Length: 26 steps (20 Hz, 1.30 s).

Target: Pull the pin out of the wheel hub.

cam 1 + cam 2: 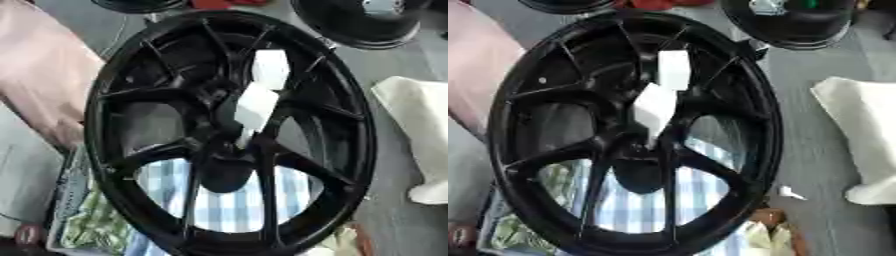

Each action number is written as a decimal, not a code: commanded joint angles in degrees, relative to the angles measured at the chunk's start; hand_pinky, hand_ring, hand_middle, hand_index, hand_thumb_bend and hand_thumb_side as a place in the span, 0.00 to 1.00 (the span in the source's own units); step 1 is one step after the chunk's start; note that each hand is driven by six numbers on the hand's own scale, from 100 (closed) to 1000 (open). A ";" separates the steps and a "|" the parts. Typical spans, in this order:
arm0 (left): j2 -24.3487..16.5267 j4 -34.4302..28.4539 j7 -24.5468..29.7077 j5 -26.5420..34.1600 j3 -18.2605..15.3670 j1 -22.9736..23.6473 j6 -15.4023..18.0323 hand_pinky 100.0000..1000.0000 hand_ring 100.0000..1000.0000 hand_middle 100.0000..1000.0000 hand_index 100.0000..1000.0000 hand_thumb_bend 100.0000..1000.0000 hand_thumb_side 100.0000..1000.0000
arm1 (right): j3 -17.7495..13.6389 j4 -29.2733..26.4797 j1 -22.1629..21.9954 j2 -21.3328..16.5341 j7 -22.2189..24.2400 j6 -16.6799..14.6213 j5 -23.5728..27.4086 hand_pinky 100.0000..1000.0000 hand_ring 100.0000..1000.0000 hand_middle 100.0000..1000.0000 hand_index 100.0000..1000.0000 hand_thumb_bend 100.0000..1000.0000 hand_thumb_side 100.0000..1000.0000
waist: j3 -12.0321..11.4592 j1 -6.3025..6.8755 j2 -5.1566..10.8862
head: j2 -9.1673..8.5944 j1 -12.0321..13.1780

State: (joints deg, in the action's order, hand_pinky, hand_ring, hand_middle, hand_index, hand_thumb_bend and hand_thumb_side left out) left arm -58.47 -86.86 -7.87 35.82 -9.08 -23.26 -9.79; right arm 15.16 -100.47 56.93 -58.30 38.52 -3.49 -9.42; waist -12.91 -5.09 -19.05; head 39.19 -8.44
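Note:
A large black wheel hub (350,125) with several spokes fills the middle of both views and stands tilted. At its centre two white blocks show: an upper one (270,69) and a lower one (255,106). The lower block narrows to a thin white stem (244,138) that runs into the hub's centre. Just below the stem a dark rounded shape (226,172) lies over the spokes; I cannot tell what it is. Neither of my hands shows in either view.
A second black wheel (363,22) lies at the top right, and part of another (140,5) at the top edge. A white cloth (420,125) sits right, a pink cloth (44,75) left. Blue-and-white checked fabric (229,206) shows through the spokes, green patterned fabric (96,225) beside it.

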 commanded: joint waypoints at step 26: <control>-2.36 -0.27 0.75 -0.05 -0.38 -1.42 -0.19 0.72 0.70 0.55 0.68 0.13 0.66 | 5.75 -6.78 -3.01 -5.41 3.44 2.24 1.39 0.86 0.90 0.80 0.87 0.18 0.13 | 0.30 -0.40 2.24 | 0.35 -0.06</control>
State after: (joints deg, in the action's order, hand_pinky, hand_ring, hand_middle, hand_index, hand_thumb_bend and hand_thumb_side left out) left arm -58.47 -86.58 -7.33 35.89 -9.02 -23.83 -10.02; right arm 21.19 -106.29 53.36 -61.40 41.65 -1.49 -8.34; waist -12.65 -5.88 -18.56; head 39.48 -8.33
